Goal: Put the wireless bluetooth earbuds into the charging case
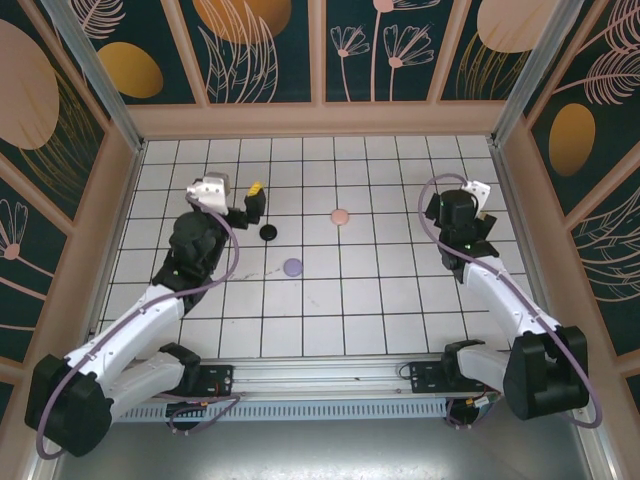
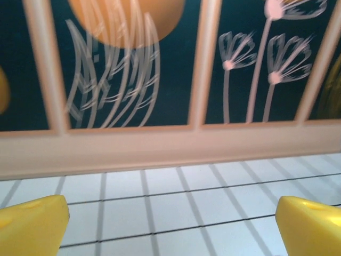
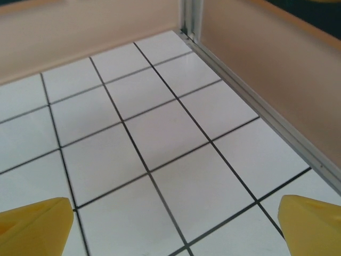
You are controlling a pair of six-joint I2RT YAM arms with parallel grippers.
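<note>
Top view, cases: pink case, black case and lilac case lie well apart mid-bench, apparently shut, within either arm's reach.
Top view, earbuds: too small to tell; probably inside the cases.
Top view, arms: left end effector is near the black case; right end effector is by the right wall.
Left wrist: yellow fingers are spread apart and empty, facing the back wall.
Right wrist: yellow fingers are spread apart and empty over bare tiles.

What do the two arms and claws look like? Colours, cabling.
Both arms, left arm and right arm: white links, black joint housings and bases, lilac cable looping alongside. The left claw and right claw: black bodies, yellow wedge-shaped fingertips, white camera housing at each wrist.
</note>
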